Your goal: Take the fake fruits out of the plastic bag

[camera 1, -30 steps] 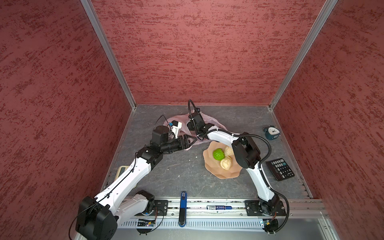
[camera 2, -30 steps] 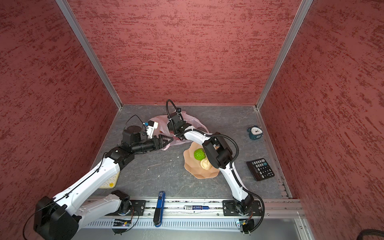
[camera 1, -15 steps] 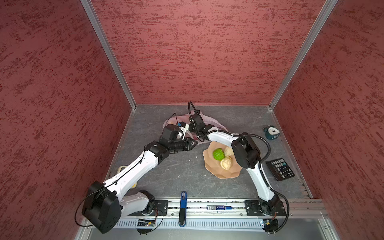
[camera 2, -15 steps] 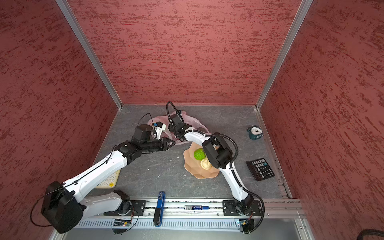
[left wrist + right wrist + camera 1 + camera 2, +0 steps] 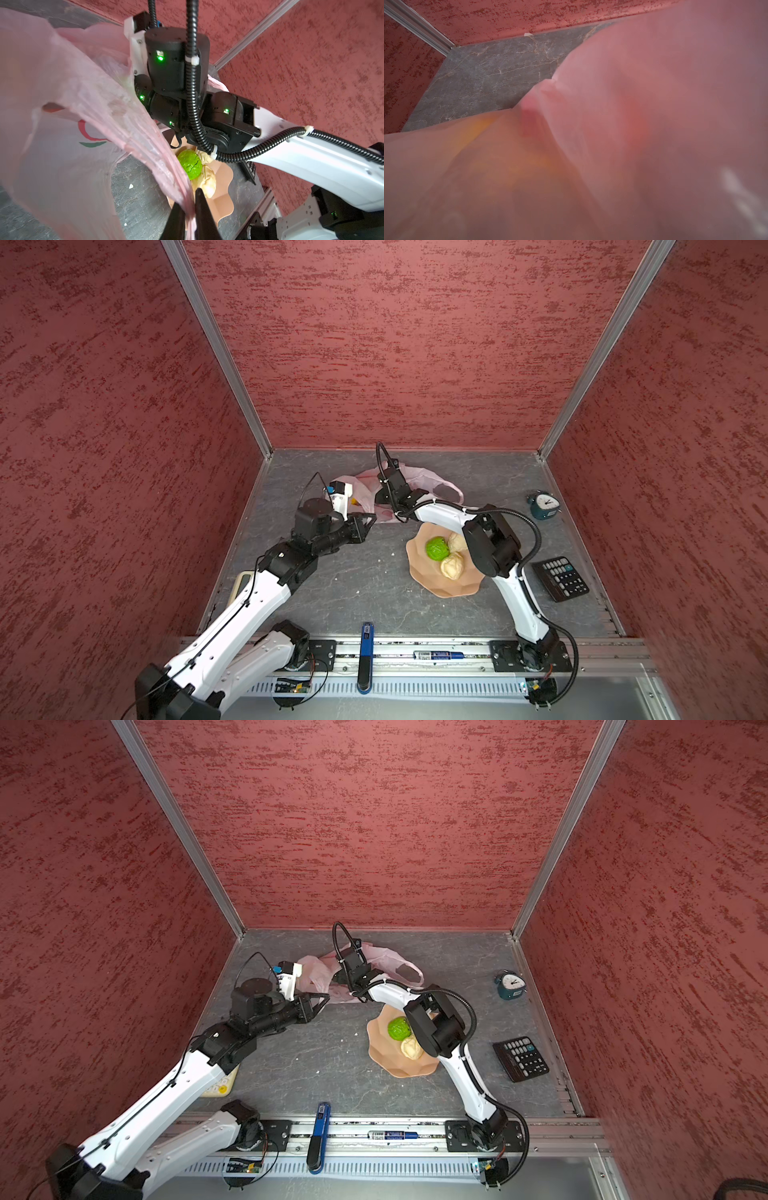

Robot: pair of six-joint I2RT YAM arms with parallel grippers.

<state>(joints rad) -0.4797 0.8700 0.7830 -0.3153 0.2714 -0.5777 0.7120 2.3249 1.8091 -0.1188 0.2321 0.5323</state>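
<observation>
Our left gripper pinches the plastic bag tightly. Our right gripper reaches into it; we cannot tell its opening.

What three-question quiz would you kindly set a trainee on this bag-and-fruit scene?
1. True or false: the left gripper is shut on a fold of the plastic bag.
2. Multiple choice: how many fake fruits lie in the peach dish? A) one B) three C) five
3. Short answer: what dark keyed device lies to the right of the dish in both top views?

Key
1. True: the film is pinched between its fingers.
2. B: one green and two cream.
3. The calculator.
</observation>
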